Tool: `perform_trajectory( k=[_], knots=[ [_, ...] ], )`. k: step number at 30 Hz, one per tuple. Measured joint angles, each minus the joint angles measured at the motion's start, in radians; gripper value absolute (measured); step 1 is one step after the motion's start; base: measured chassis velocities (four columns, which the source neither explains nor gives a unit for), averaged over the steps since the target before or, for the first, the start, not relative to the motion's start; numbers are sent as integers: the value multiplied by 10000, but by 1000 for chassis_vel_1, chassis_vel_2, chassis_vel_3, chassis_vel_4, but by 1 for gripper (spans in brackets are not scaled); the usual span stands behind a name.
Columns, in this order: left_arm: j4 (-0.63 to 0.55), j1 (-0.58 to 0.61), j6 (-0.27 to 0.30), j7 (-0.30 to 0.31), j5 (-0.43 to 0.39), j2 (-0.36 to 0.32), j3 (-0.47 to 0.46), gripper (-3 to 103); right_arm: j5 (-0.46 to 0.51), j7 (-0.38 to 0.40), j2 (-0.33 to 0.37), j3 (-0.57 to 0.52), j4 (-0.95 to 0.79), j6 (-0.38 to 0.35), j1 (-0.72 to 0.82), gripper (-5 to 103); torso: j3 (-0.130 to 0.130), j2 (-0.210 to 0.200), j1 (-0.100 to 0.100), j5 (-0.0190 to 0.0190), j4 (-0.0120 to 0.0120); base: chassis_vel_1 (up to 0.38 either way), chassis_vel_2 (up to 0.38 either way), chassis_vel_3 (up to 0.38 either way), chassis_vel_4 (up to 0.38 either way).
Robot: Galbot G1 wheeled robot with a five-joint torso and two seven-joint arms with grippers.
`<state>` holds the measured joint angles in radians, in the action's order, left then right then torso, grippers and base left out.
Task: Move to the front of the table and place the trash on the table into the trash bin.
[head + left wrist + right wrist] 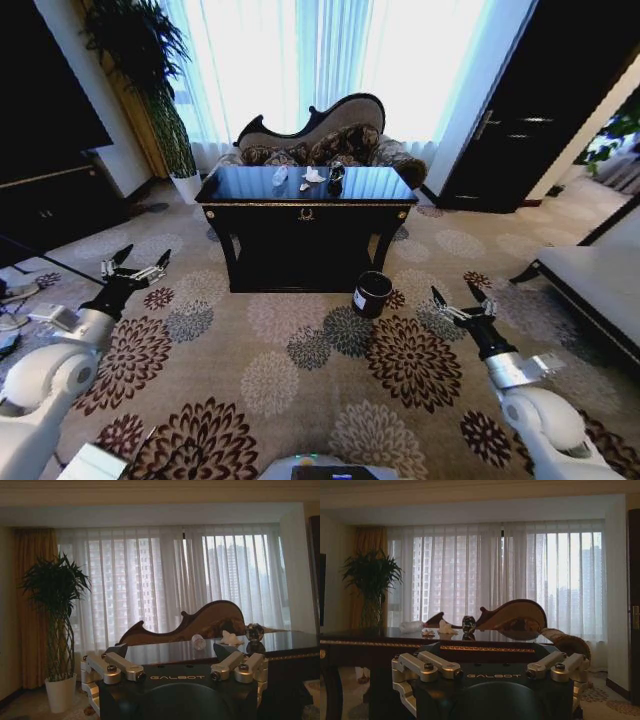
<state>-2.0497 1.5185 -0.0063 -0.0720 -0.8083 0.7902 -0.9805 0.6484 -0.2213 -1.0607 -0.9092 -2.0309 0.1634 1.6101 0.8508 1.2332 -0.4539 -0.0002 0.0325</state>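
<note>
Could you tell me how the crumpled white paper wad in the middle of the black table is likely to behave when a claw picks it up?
The crumpled white paper wad looks thin and creased, so it is probably very light and would squash under a claw. On the glossy black wooden table it may skid if nudged. Its lumpy shape suggests it will not roll far.

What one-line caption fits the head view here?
Both grippers, left and right, open over carpet, facing the table with trash; trash bin at its front right.

- Table (306, 186): glossy black wood, mirror-like top.
- Trash (313, 175): crumpled white paper, one shiny piece.
- Bin (372, 294): smooth black.
- Carpet (300, 350): matt, patterned.
</note>
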Motion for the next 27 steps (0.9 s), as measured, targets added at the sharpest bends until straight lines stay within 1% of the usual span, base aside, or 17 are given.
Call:
perform_trajectory(
  k=[3, 9, 20, 27],
  knots=[
    [20, -22, 25, 28, 201, 90, 57, 96, 58, 11, -44, -19, -59, -2, 25, 100, 0, 0, 0, -1, 1, 0, 0, 0, 0],
    [22, 173, -21, 40, 204, 149, -43, 94, 43, 6, -135, -23, -184, -52, 94, 100, 0, 0, 1, 0, 0, 0, 0, 0, 0],
    [33, 73, 10, 78, 289, 299, -62, 94, -115, 3, -243, 53, -295, -66, 87, 100, 0, 0, 1, -1, 0, 0, 0, 0, 0],
    [77, 48, 60, 92, 314, 384, -10, 94, -153, -11, -438, 49, -345, -27, 237, 100, 0, 2, 2, -3, 0, -95, 95, 98, -93]
  ],
)
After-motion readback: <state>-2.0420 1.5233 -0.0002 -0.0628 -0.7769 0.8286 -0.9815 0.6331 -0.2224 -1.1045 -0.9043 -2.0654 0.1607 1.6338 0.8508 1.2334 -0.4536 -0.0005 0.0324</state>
